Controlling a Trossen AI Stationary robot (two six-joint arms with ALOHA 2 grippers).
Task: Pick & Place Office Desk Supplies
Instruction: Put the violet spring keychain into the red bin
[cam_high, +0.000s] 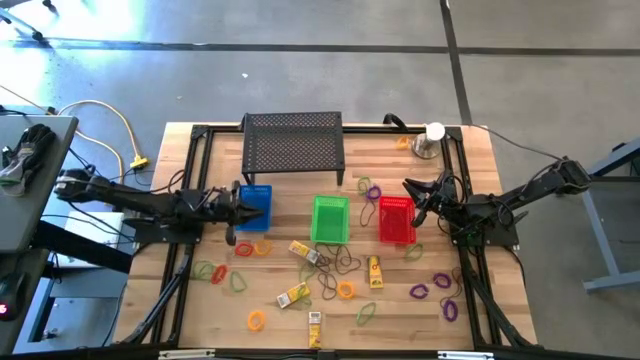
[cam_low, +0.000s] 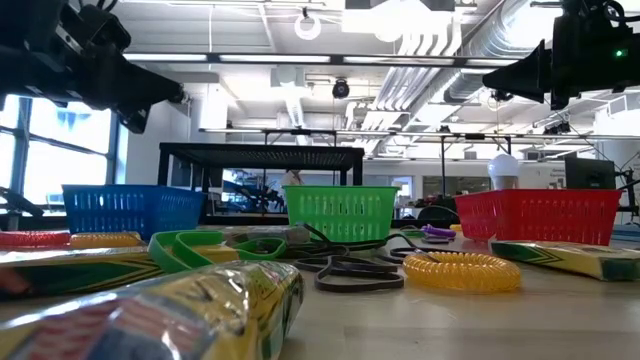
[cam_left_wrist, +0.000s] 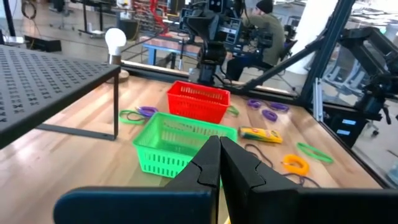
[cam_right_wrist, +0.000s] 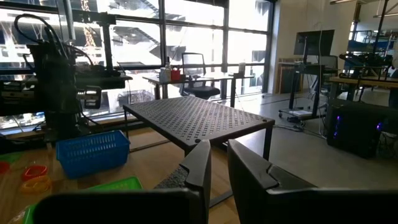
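Observation:
Orange, purple, green and dark loops and small yellow blocks lie loose on the near half of the table: a yellow block (cam_high: 300, 250), an orange loop (cam_high: 257, 320), purple loops (cam_high: 443, 283), a green loop (cam_high: 205, 270). In the low view an orange coil (cam_low: 462, 270) and dark loops (cam_low: 350, 270) lie flat on the wood. My left gripper (cam_high: 240, 208) (cam_left_wrist: 219, 163) hovers shut, above the blue basket (cam_high: 256, 207), pointing at the green basket (cam_left_wrist: 180, 144). My right gripper (cam_high: 412, 197) (cam_right_wrist: 219, 167) hangs beside the red basket (cam_high: 397, 219), open by a narrow gap, nothing between its fingers.
Blue, green (cam_high: 330, 219) and red baskets stand in a row across the table's middle. A black perforated shelf (cam_high: 293, 144) stands at the far edge, with a silver cup holding a white ball (cam_high: 432, 141) at the far right corner. A person (cam_left_wrist: 258, 31) sits beyond the table.

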